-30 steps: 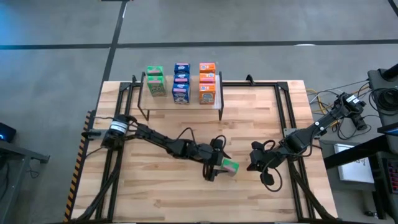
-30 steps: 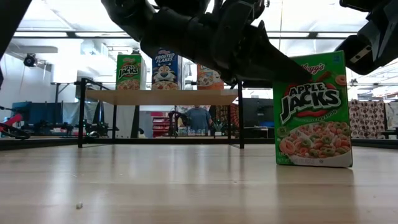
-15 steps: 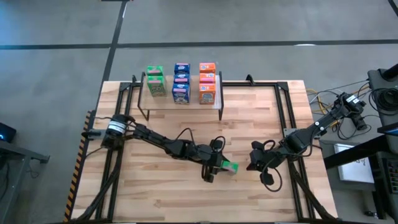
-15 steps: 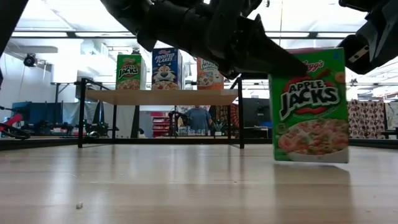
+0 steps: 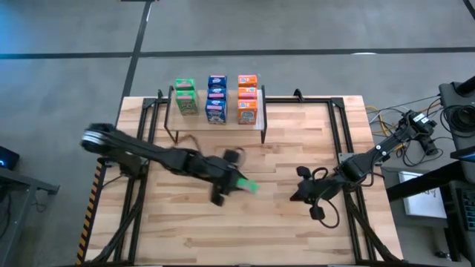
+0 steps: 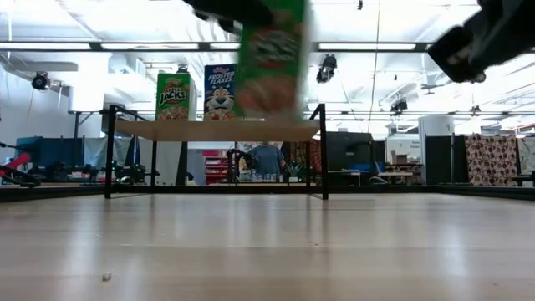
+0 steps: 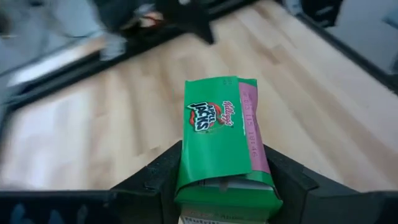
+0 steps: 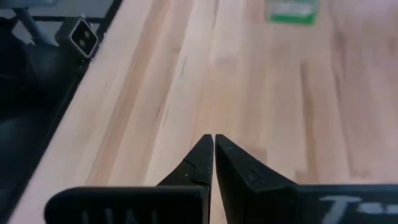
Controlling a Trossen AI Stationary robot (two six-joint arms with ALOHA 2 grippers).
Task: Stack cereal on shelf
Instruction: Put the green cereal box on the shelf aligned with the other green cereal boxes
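Wood tabletop [image 5: 297, 230] bare; left gripper [image 5: 231, 180] pinches green cereal box [image 7: 217, 143]; right gripper [image 8: 213, 146] closed.

A green cereal box [image 7: 219, 140] with a pink side panel.

Low view — green cereal box [image 6: 272, 58] aloft, blurred, above the desk [image 6: 267, 247].
Behind it, the shelf [image 6: 213, 130] carries a green box [image 6: 172, 96] and a blue box [image 6: 220, 90] — both upright, fronts showing.

Overhead, table-level and wrist cameras share the tabletop [image 5: 297, 230].
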